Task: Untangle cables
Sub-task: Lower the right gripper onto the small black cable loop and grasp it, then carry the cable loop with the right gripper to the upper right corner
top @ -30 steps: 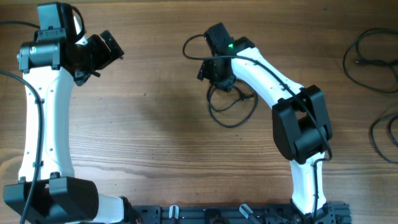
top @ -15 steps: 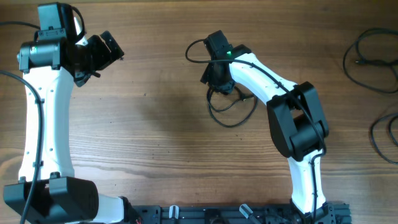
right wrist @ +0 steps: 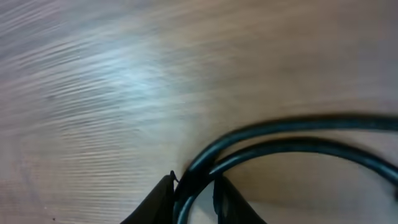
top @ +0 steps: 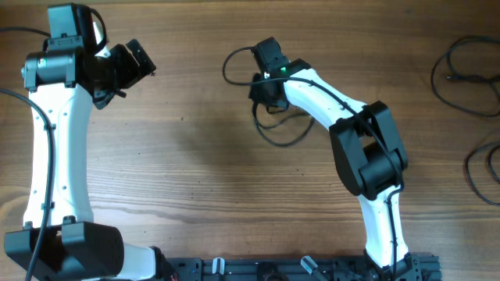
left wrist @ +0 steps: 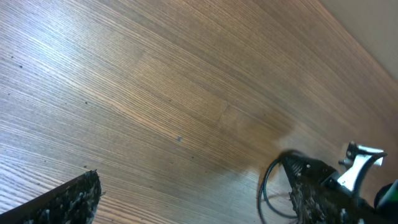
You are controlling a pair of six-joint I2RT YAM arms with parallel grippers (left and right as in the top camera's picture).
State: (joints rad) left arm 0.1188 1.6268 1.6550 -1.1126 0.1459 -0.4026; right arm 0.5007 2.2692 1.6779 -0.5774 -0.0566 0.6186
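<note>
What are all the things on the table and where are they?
Table: one, brown wood, fills the view.
Tangled cable: one bunch, black, middle of the table near the top.
Loose cables: at least two loops, black, far right edge, one above the other.
Rail: one, black, along the bottom edge.
Left arm: one, white and black, left side.
Right arm: one, white and black, reaching from the bottom up to the middle.
Left gripper: one, black, top left, open, holding nothing.
Right gripper: one, black, pinching the tangled cable.
</note>
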